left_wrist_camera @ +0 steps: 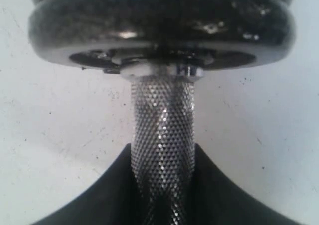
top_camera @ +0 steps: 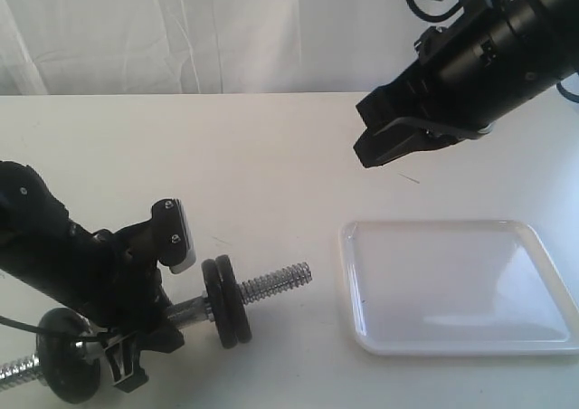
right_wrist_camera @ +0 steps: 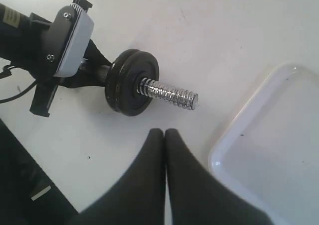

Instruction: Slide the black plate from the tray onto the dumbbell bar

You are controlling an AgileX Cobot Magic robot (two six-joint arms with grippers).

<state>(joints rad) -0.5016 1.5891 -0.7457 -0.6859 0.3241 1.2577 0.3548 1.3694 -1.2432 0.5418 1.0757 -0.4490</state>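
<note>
Dumbbell bar (top_camera: 271,284) lies on the white table (top_camera: 271,156) at near left, running left to right. Left gripper (top_camera: 163,323) is partly closed, clamped on the bar's knurled middle. In the left wrist view the knurled steel sits snug between the two black fingers (left_wrist_camera: 99,200).

Two black plates (top_camera: 226,300) are on the bar just right of that gripper. They stand upright and touch each other face to face. Can't tell which of the pair is the task's one. The bare threaded end sticks out to their right. A third black disc (top_camera: 68,373) sits on the bar left of the gripper, at the near-left edge.

Right gripper (top_camera: 366,151) hangs above the table, far right, well apart from the bar. Its fingertips (right_wrist_camera: 154,145) are pressed together with nothing between them.

Tray (top_camera: 353,273) lies flat on the table at near right, its left rim near the threaded end but not touching it.
</note>
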